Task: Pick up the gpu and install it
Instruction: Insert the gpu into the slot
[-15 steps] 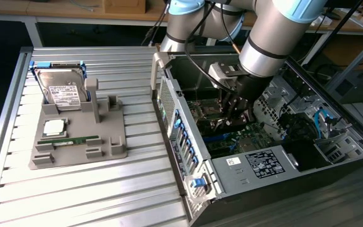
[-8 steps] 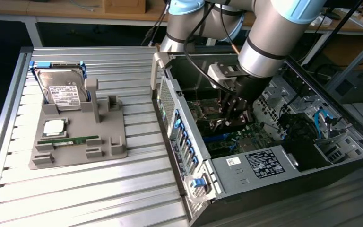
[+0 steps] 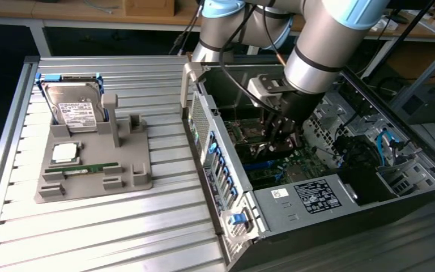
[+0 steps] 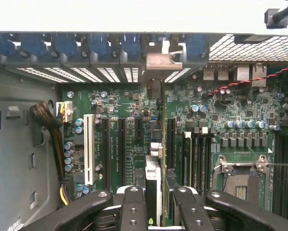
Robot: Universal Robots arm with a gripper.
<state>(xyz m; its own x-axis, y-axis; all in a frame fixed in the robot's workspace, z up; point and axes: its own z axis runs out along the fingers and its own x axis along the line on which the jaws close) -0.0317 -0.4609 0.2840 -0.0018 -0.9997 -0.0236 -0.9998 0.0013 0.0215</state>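
The arm reaches down into the open computer case [image 3: 323,187] that lies on its side on the slatted desk [image 3: 89,226]. The claw [image 4: 156,202] is closed on the gpu [image 4: 156,144], gripping the thin card edge-on between its fingers [image 4: 133,207]. The card stands upright over the green motherboard [image 4: 129,139], among the long expansion slots, with its silver end bracket [image 4: 162,60] up against the row of rear slot openings in the case wall. Whether the card is fully seated in a slot I cannot tell.

In the exterior view, toward the exterior view's left, a grey holder tray [image 3: 89,170] rests on the desk well apart from the case. It carries a hard drive [image 3: 74,107] standing tilted, a processor chip [image 3: 65,151] and a slim green memory stick [image 3: 81,168].
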